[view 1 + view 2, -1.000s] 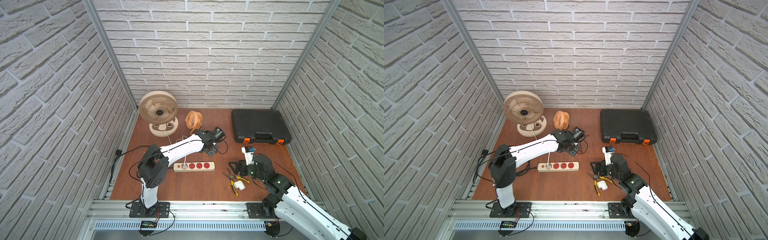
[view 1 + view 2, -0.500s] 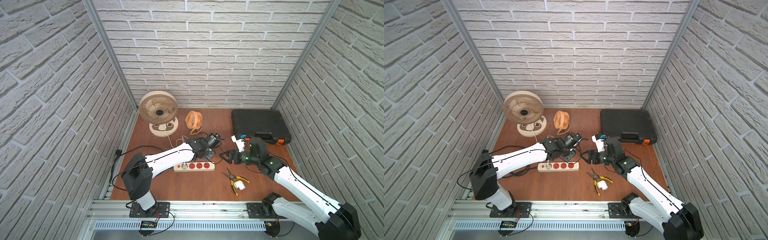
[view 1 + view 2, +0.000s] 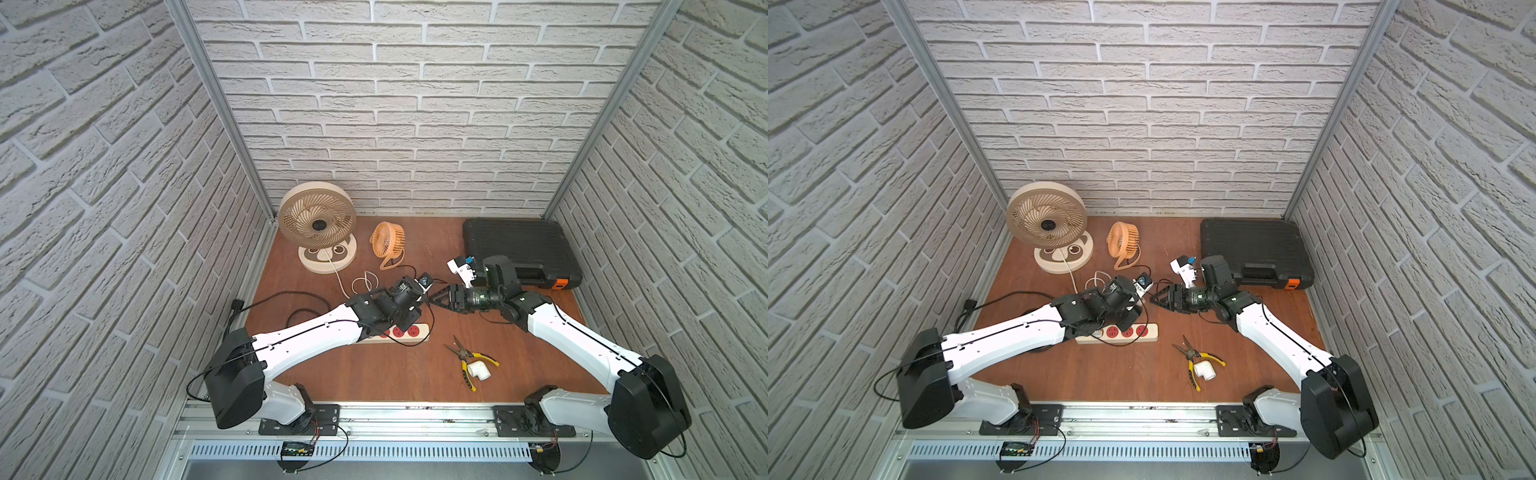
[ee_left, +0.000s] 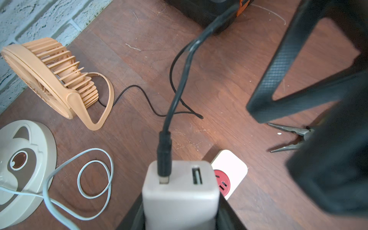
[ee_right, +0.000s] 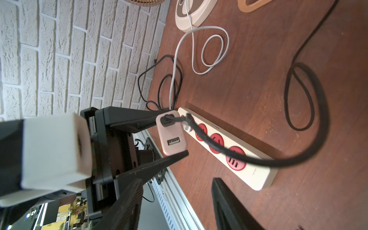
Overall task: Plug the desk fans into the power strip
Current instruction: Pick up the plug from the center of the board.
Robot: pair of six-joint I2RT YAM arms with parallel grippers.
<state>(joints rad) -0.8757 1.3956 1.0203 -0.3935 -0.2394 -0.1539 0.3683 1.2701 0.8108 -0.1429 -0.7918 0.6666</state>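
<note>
The small orange desk fan (image 3: 388, 241) stands at the back, and its thin black cable (image 4: 179, 87) runs to a white USB adapter (image 4: 180, 191). My left gripper (image 5: 172, 133) is shut on that adapter and holds it just above the power strip (image 3: 419, 331), near the strip's right end. The cream strip (image 5: 256, 175) lies flat with its red sockets up, partly hidden under my left arm in both top views. My right gripper (image 3: 432, 299) faces the left one from the right, open, with nothing between its fingers (image 4: 278, 69).
A large beige fan (image 3: 318, 220) with a looped white cord (image 3: 361, 284) stands at the back left. At the back right is a black tool case (image 3: 519, 249). Yellow-handled pliers (image 3: 469, 357) and a white pipe elbow (image 3: 478, 370) lie right of the strip.
My right arm has swung from the front right to the middle and now points at the left gripper, with its jaws narrower. My left gripper has come a little nearer and higher with the adapter.
</note>
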